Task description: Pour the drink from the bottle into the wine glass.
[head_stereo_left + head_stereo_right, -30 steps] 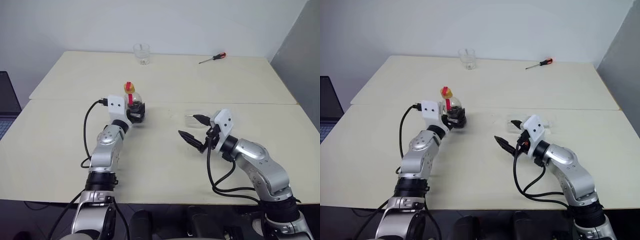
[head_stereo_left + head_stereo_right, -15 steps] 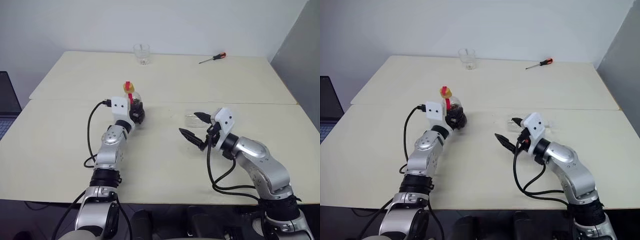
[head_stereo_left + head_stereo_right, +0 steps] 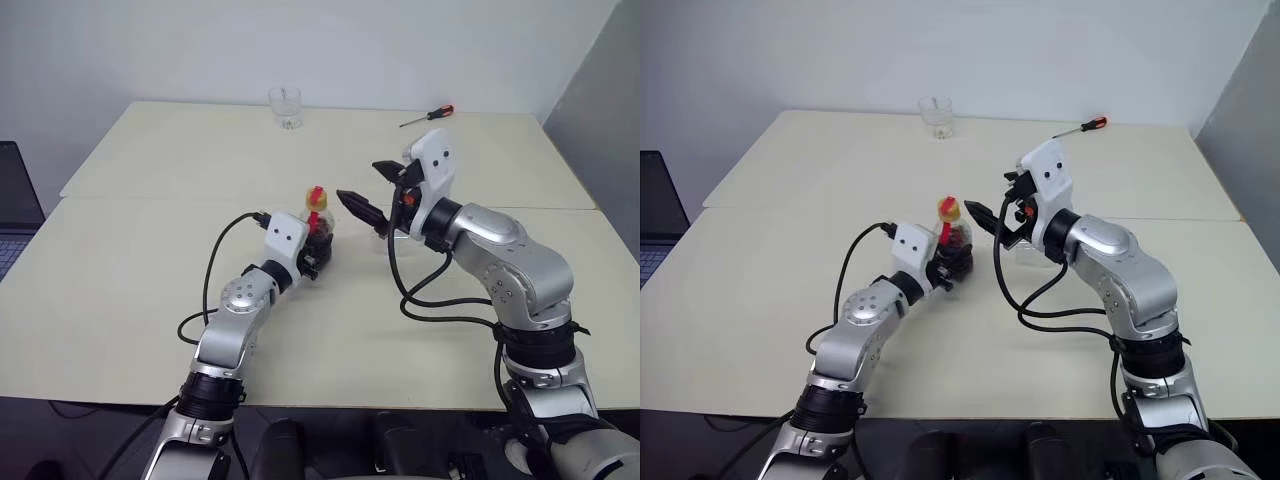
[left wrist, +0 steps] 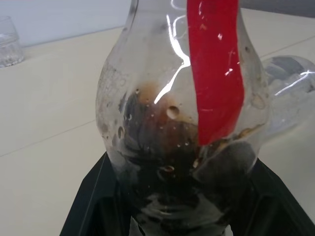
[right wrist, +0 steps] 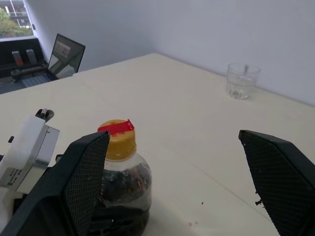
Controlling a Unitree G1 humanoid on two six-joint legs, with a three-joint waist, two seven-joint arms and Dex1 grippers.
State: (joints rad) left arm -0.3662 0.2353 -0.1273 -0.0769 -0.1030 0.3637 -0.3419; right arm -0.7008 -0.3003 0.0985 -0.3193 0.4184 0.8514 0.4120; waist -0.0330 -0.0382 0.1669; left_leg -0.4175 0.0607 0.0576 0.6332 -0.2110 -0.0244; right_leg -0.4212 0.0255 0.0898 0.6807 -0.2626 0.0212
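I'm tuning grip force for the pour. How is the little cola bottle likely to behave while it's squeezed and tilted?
The bottle looks like thin clear plastic, so it may dent under a hard squeeze. Its bulbous body sits between the left gripper fingers and could slip or twist. The drink fills only the lower part, so it is probably light and will slosh. The yellow cap is still on.

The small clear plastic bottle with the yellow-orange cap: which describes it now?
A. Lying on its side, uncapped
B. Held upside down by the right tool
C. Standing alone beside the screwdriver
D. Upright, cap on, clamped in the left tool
D. The small clear plastic bottle stands upright with its yellow-orange cap on, its dark lower body clamped in the left tool; the right tool is open beside it, not touching.
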